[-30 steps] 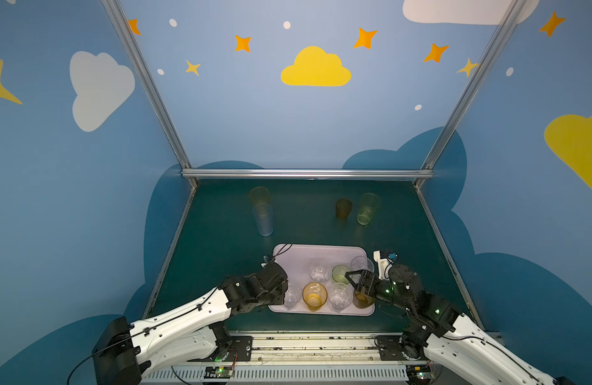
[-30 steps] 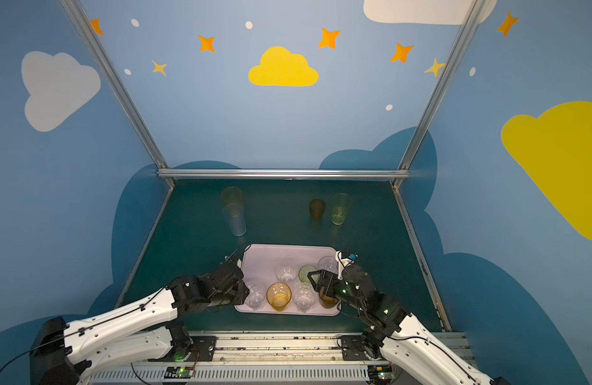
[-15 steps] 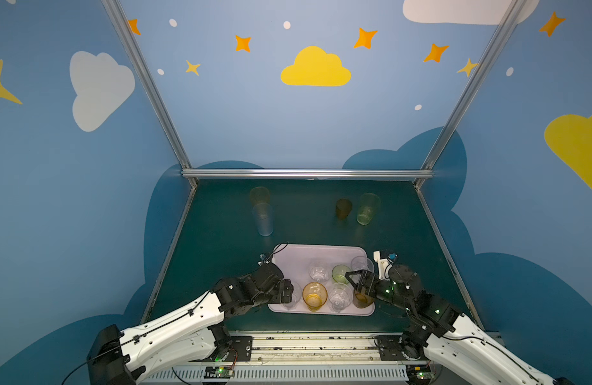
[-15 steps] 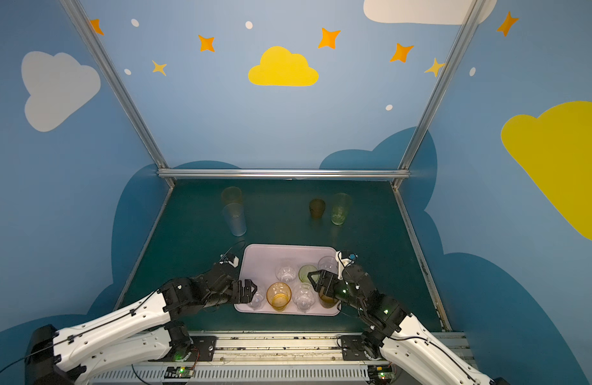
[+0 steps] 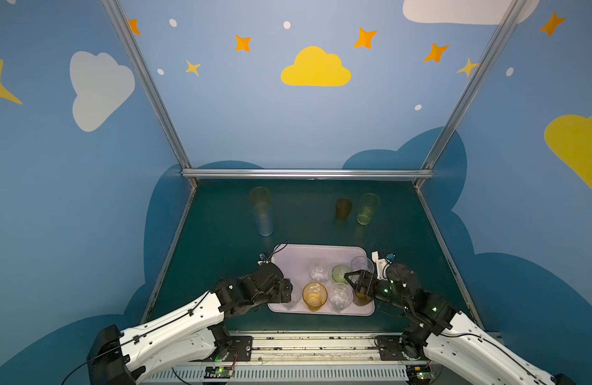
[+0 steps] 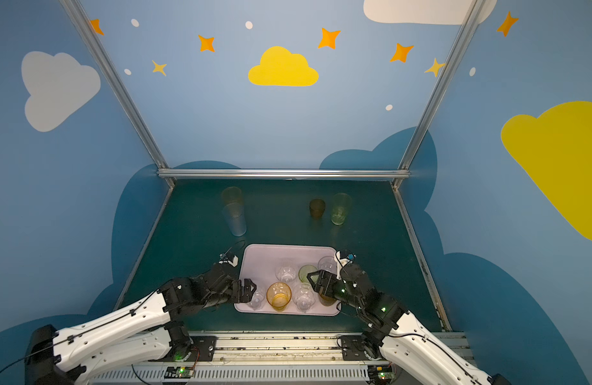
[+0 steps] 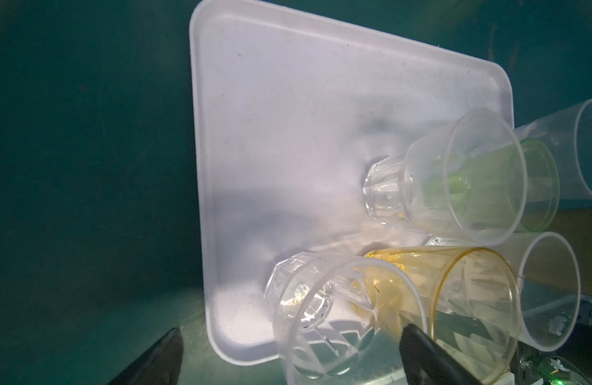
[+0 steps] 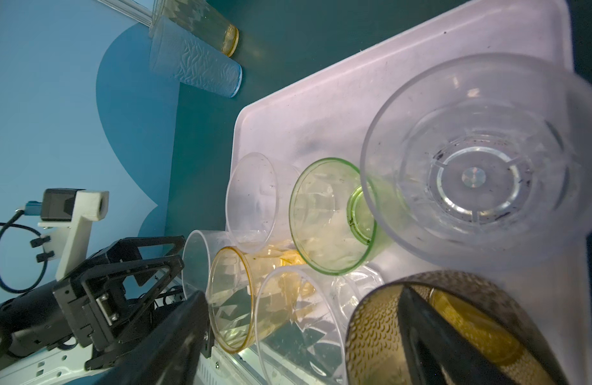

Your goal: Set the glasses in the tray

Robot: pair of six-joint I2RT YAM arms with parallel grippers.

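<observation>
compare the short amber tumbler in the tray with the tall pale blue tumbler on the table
The short amber faceted tumbler is squat; the tall pale blue textured tumbler is taller and slimmer. The amber one has facets, the blue one a crinkled pattern. The amber one stands in the pale lilac tray, the blue one on the green table beyond it. Both are see-through and upright.

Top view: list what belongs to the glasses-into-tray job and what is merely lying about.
Job: flat pale lilac rectangular tray; seven see-through tumblers in it; outside it: tall orange tumbler, tall blue tumbler, short brown tumbler, tall green tumbler.
Not the job: dark green tabletop, silver metal frame rail, blue painted walls.
</observation>
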